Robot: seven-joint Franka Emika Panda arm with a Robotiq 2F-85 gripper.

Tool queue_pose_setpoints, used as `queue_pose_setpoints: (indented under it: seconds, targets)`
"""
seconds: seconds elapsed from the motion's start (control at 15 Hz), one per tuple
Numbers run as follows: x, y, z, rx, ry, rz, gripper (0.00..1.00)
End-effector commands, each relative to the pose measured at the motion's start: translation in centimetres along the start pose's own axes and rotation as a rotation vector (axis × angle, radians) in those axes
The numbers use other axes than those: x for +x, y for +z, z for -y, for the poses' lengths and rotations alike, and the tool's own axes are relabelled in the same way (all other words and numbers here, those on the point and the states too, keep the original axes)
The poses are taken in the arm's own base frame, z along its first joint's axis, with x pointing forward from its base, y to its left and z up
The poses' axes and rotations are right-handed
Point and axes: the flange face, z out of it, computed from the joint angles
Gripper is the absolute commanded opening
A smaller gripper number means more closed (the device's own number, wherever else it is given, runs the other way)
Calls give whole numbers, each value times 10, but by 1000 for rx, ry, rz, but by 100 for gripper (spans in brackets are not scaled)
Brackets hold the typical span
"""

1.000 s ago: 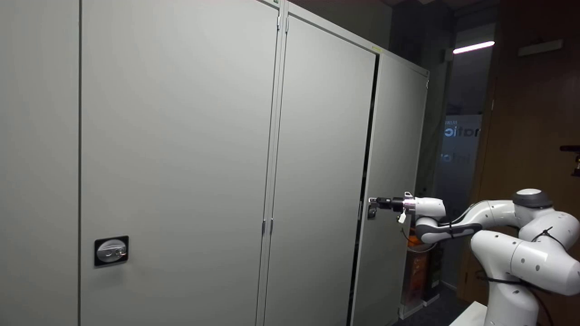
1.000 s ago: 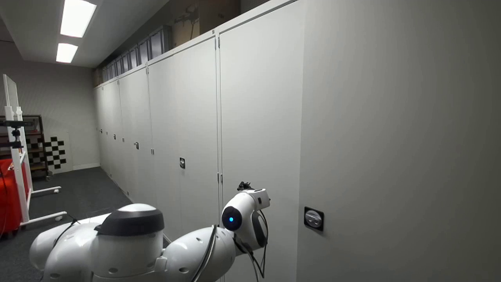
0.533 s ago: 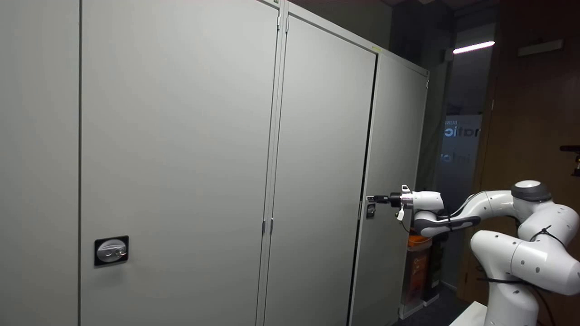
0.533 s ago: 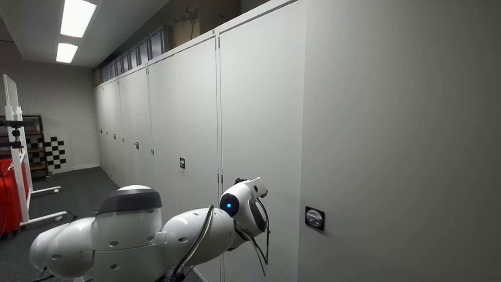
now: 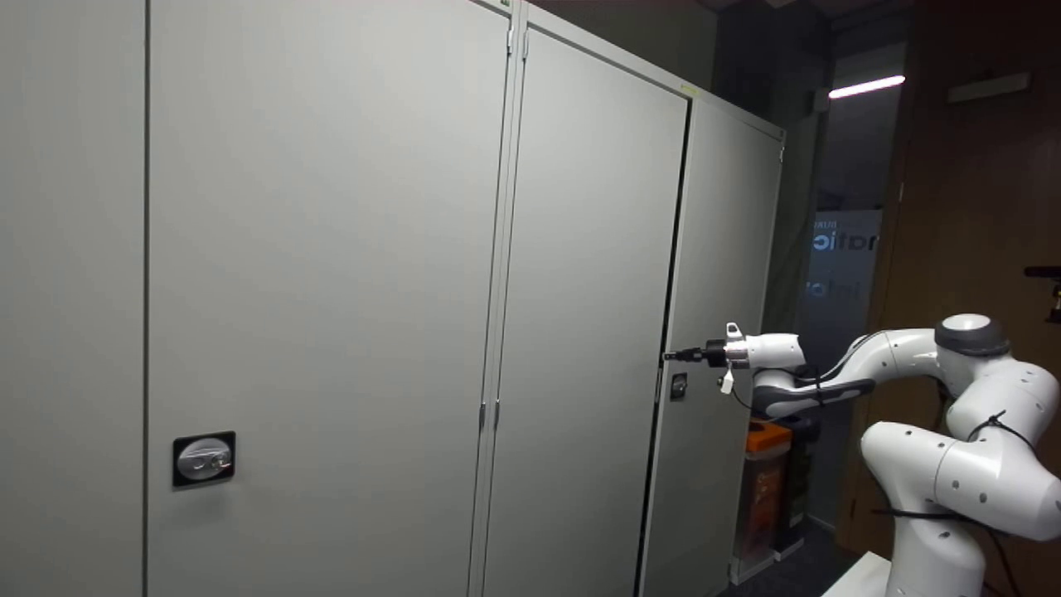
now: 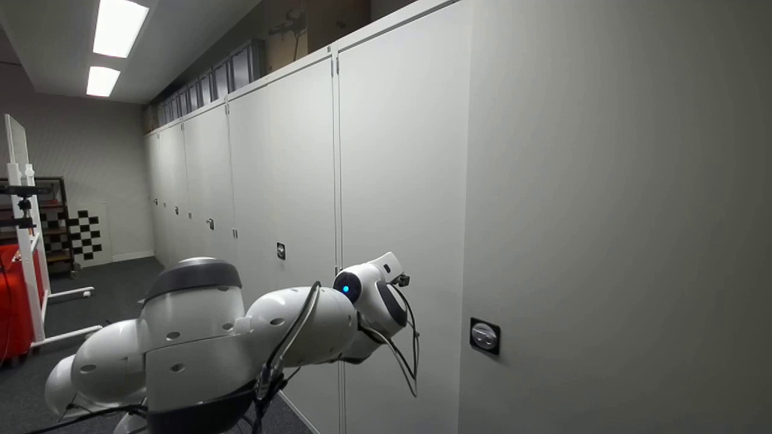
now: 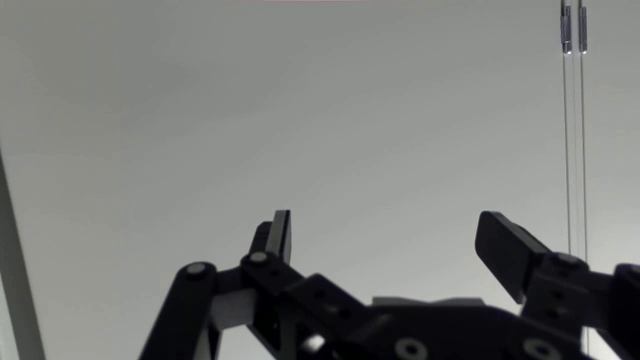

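arm [image 5: 912, 456] is rising; fingers [image 7: 505, 247] are standing wide and, if drifting forward, could be scraping the door [image 7: 350, 150].

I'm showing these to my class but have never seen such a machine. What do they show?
The machine is a jointed white robot arm, ending in a black two-fingered gripper. Two views look on from outside the robot; the third looks out from its wrist. The arm faces tall, pale-grey, metal-looking cabinets. In an exterior view the gripper appears near them, above a small black rectangular latch plate; whether it touches them, I can't tell. Its jaws stand open, with nothing held. Atop the cabinets stand boxy grey containers.
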Motion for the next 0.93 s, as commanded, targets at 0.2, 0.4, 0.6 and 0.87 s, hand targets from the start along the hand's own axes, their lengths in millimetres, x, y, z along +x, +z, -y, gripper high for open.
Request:
queue_pose_setpoints:
  seconds: [0.2,0.4,0.6,0.87]
  targets:
    - [29,5,27,-55,-188,110,100]
    - [37,9,36,-74,-252,154,100]
    - [41,13,45,-93,-322,207,100]
    - [45,16,55,-106,-408,275,100]
